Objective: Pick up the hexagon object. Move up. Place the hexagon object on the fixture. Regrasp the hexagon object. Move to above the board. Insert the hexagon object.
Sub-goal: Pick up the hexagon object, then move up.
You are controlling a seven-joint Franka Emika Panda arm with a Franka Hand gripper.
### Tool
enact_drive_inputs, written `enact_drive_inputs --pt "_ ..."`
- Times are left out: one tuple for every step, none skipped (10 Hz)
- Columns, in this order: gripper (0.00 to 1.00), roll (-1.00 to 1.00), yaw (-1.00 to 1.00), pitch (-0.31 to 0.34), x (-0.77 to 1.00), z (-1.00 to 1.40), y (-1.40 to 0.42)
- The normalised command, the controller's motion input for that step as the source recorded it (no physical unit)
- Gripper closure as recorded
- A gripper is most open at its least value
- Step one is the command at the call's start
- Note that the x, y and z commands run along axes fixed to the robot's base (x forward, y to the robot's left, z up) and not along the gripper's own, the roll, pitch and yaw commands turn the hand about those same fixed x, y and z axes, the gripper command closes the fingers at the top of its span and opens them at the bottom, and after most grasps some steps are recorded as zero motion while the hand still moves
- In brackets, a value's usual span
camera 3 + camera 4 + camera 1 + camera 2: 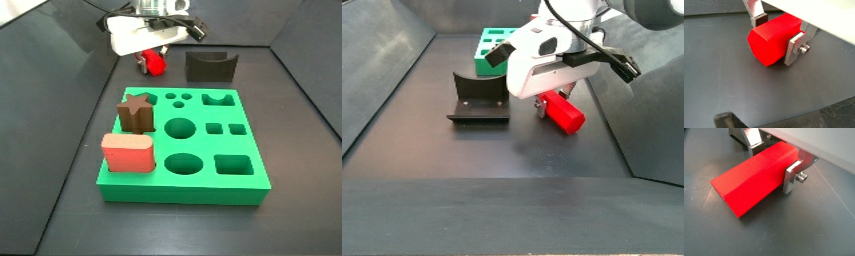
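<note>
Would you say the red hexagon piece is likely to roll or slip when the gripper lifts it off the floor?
The hexagon piece looks rigid and rests on a flat facet, so it probably won't roll. Its glossy faces may be a little slippery. The gripper straddles one end, not the middle, so the piece might tilt when lifted.

I see the glossy, plain bright red hexagon prism [751, 185] between the flat silver fingers [793, 177] of the white-bodied hand [556, 97]. The slab-like board [187, 150] is bright green, bearing a brown star piece [135, 113] and a salmon-pink rounded block [128, 153]. The notched fixture [210, 66] looks brown-black, perhaps black. The tabletop [817, 223] is dark grey.
</note>
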Motion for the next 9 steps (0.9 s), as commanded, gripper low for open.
enact_drive_inputs --pt "1.00 0.00 0.00 0.000 0.00 0.00 0.00" --pt "1.00 0.00 0.00 0.000 0.00 0.00 0.00" --pt "1.00 0.00 0.00 0.000 0.00 0.00 0.00" --pt "1.00 0.00 0.00 0.000 0.00 0.83 0.00" --pt "1.00 -0.01 -0.04 0.008 0.00 0.82 -0.07" --pt "1.00 0.00 -0.04 0.036 -0.02 0.72 -0.05" --pt "1.00 0.01 -0.03 0.054 -0.01 0.59 -0.03" --pt "1.00 0.03 -0.03 0.066 -0.01 0.34 0.00" --pt "1.00 0.04 -0.03 0.064 -0.01 0.24 0.00"
